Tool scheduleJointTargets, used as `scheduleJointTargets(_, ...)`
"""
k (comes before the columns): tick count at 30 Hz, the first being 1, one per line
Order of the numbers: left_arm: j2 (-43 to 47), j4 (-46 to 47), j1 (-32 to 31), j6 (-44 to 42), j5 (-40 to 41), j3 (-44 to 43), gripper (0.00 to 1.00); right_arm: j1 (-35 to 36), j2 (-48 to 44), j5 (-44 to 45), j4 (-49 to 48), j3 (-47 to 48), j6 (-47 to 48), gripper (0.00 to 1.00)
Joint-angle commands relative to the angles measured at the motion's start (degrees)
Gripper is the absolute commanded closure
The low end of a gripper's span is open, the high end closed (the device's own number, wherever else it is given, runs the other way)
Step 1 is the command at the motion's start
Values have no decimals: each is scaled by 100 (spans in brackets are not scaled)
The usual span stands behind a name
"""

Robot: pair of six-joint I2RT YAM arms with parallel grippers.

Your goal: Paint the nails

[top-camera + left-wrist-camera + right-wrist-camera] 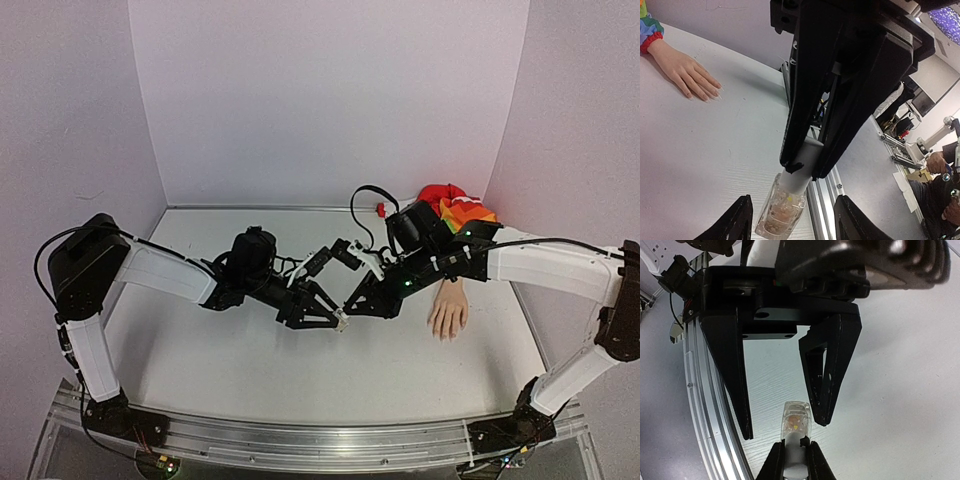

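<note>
Nearest the lens in the right wrist view, my right gripper (796, 449) has its two fingers pressed together on the white cap (795, 462) of a small clear bottle (796, 421); the bottle projects beyond the fingertips, with pale orange-brown contents visible through the glass. My left gripper (785, 427) reaches in from the opposite side; its black fingers (740, 390) stand apart, one on each side of the bottle, with a gap showing between each finger and the glass, so it grips nothing. From the left wrist view the same arrangement appears in reverse: bottle between my spread left fingers, cap clamped from above by the right gripper; whether the bottle's base touches the table (250, 370) I cannot tell. In the top view both grippers meet low over the table's middle, well beyond the aluminium rail (300, 440) at the near edge. Fake hand (448, 318): palm down on the table, to my right of the grippers and well apart from them, fingers pointing toward the near edge; rainbow sleeve (467, 213) and red cuff (652, 41) behind the wrist. Nails (705, 99): at the fingertips, too small for their surface to be judged.
</note>
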State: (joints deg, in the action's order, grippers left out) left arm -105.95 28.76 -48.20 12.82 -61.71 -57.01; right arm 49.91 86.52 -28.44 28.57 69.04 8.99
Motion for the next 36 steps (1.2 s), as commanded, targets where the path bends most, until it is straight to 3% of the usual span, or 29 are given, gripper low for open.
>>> scheduleJointTargets(1, 76, -149, -49, -372, 224, -178, 39, -7, -138, -169, -106, 229, 59, 100)
scheduleJointTargets(8, 197, 207, -66, -350, 513, -22, 52, -5, -72, -178, -179, 260, 3, 100)
scheduleJointTargets(16, 198, -37, -71, -512, 431, -54, 52, -8, -120, -61, -326, 233, -79, 100)
scheduleJointTargets(21, 232, -46, -77, -559, 504, -45, 67, -6, -100, -42, -364, 206, -105, 100)
scheduleJointTargets(25, 339, -158, -76, -743, 838, 8, 87, -5, -143, 278, -464, 151, -291, 100)
scheduleJointTargets(26, 405, -143, -78, -813, 1046, 61, 90, -3, -174, 448, -522, 126, -450, 95)
scheduleJointTargets(28, 595, -13, -108, -923, 1697, 237, 97, -6, -264, 926, -688, 56, -891, 70)
scheduleJointTargets(30, 810, 250, -195, -1042, 2528, 483, 100, -3, -340, 1497, -837, -16, -1606, 54)
scheduleJointTargets(36, 1160, 1068, -629, -1480, 4988, 990, 100, 7, -429, 2388, -1030, 20, -3633, 38)
